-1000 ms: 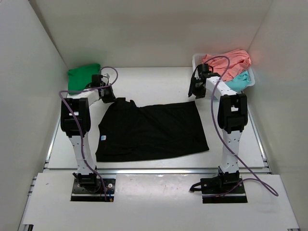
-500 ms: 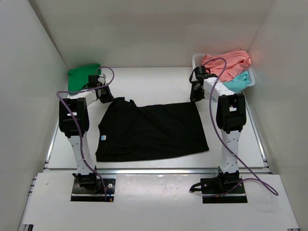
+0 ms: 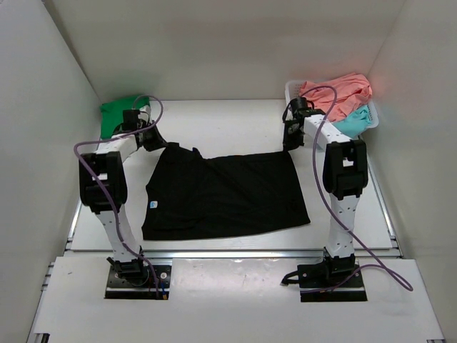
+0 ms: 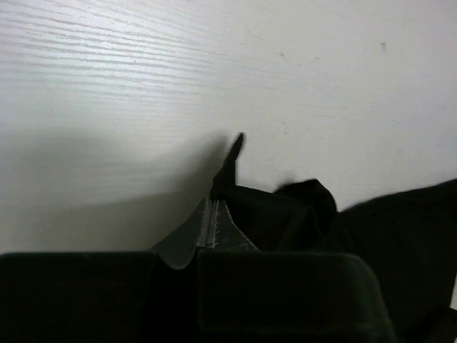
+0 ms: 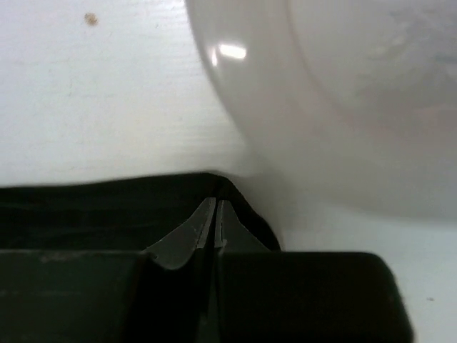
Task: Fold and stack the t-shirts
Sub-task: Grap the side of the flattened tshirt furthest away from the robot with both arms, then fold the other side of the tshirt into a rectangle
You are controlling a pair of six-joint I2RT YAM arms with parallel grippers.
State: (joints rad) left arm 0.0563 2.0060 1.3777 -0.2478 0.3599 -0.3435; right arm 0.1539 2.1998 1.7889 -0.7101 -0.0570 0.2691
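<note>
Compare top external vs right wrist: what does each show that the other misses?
Top external only: the whole black t-shirt spread flat with its pale label, the green t-shirt at the far left, the coral-pink t-shirt and teal t-shirt in the basket, and the left gripper at the black t-shirt's far left edge.
Right wrist only: a close look at the right gripper, shut on the black t-shirt's far right corner.
Both: black t-shirt, basket wall, right gripper, white table.

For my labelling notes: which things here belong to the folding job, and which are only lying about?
Job: black t-shirt, green t-shirt, coral-pink t-shirt, teal t-shirt.
Lying about: white basket, table.
</note>
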